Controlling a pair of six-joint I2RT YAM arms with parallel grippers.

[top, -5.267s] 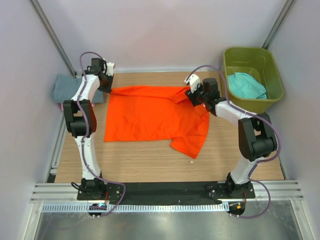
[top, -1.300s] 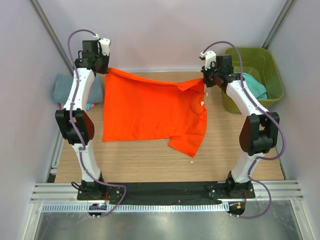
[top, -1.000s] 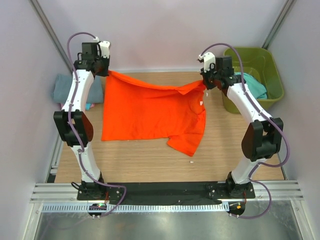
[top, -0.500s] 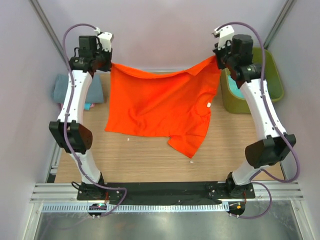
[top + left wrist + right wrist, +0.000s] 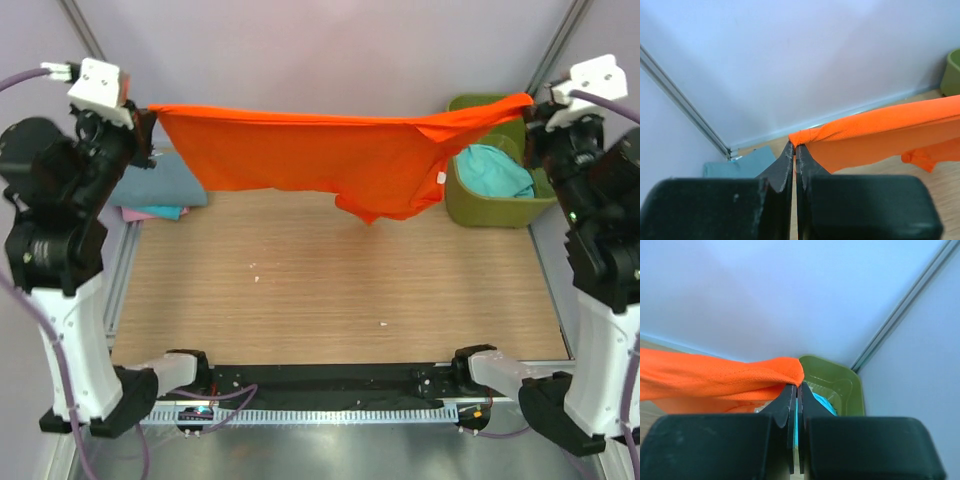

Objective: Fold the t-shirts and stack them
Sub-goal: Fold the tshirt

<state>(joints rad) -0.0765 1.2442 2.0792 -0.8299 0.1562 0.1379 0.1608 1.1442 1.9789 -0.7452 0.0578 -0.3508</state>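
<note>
Now both arms rear high, left gripper [image 5: 148,112] and right gripper [image 5: 530,105] each clamped on the orange t-shirt [image 5: 330,155], apparently taut between them.

Matt cloth t-shirt [image 5: 320,150]; wood-grain table [image 5: 330,285]

— Top view?
— High above the table's [image 5: 330,270] near edge, facing the far edge.
— Wrists?
— Tight behind their fingers [image 5: 782,167]: left toward the far-left corner, right toward the far-right. All three share the orange t-shirt [image 5: 330,150].
</note>
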